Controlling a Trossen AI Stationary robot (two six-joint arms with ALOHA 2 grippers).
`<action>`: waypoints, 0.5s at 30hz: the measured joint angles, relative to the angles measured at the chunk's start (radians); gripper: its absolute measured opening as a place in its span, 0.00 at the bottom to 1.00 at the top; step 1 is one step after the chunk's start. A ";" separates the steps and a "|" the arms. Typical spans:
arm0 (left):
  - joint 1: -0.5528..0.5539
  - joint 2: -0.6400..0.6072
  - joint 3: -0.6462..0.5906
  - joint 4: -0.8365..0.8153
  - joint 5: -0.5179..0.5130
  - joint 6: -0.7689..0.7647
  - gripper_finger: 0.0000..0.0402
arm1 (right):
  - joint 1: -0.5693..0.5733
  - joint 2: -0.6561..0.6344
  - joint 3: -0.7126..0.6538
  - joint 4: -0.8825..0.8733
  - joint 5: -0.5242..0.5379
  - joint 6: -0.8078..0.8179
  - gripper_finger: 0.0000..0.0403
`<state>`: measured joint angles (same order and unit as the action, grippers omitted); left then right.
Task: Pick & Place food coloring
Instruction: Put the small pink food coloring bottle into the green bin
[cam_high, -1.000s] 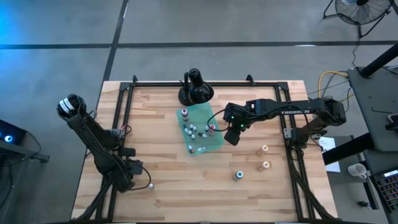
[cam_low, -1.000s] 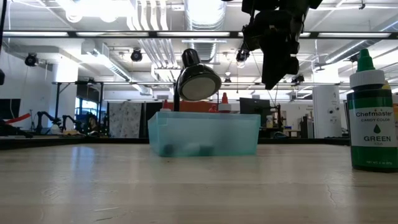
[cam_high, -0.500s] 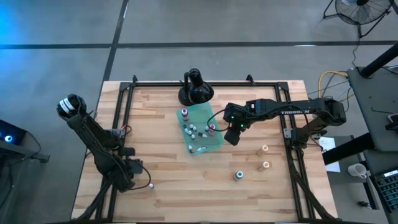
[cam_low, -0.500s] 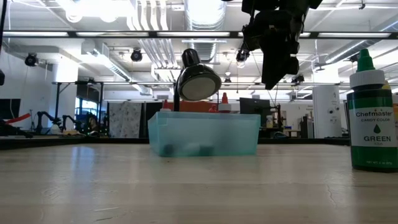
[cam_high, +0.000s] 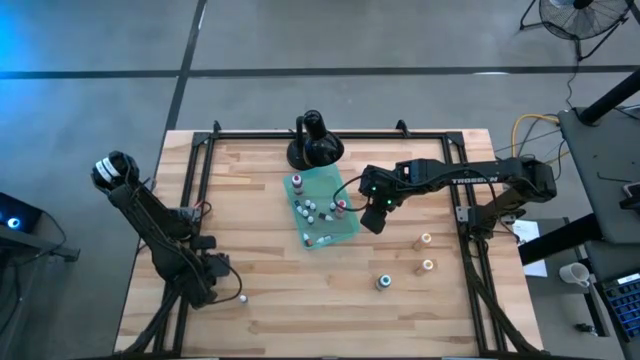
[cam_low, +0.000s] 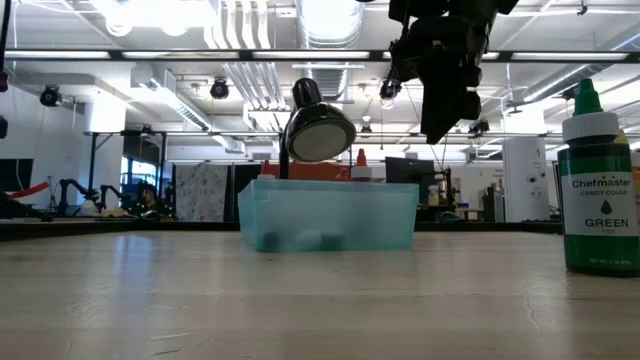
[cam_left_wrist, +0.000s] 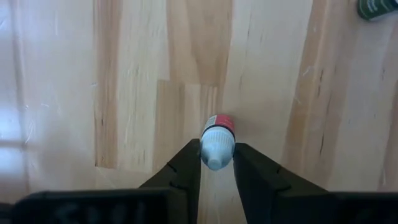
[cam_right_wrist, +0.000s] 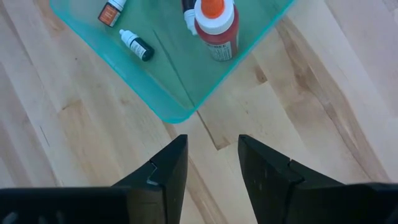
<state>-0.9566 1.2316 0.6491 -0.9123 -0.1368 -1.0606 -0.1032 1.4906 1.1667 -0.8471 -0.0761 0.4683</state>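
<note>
A tiny food coloring bottle (cam_left_wrist: 217, 138) with a white cap and a red body sits between the fingers of my left gripper (cam_left_wrist: 217, 157), near the table's front left (cam_high: 233, 296). My right gripper (cam_right_wrist: 211, 160) hangs open and empty above the bare wood, just off the corner of the teal tray (cam_right_wrist: 186, 74); in the high view it is by the tray's right side (cam_high: 372, 218). The tray (cam_high: 345, 232) holds several small bottles, among them a bigger red one (cam_right_wrist: 216, 25). A green bottle (cam_high: 383, 282) and two pale orange ones (cam_high: 426, 240) (cam_high: 428, 265) stand on the table at the right. My left gripper has the bottle's white cap (cam_left_wrist: 216, 149) between the two fingers but has not closed on it yet. The fingers point down from above. The bottle stands roughly upright with its red body below the cap; whether its base rests on the wood, I cannot tell.
A black round-based stand (cam_high: 315, 148) is behind the tray at the table's far side. In the low view the green bottle (cam_low: 598, 185) stands close at the right, and the tray (cam_low: 330, 215) is mid-table. Bare wood lies between the left gripper and the tray.
</note>
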 joint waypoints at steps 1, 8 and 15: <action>0.001 0.000 0.000 -0.001 -0.003 -0.011 0.18 | 0.000 0.000 0.000 0.000 0.000 0.002 0.34; 0.001 0.000 0.000 -0.005 -0.004 -0.036 0.31 | 0.000 0.000 0.000 0.000 0.000 0.002 0.33; 0.001 0.000 0.015 -0.006 -0.003 0.004 0.36 | 0.000 0.000 0.000 0.000 0.000 0.002 0.34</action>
<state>-0.9554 1.2320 0.6641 -0.9180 -0.1402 -1.0566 -0.1032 1.4906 1.1667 -0.8471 -0.0761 0.4702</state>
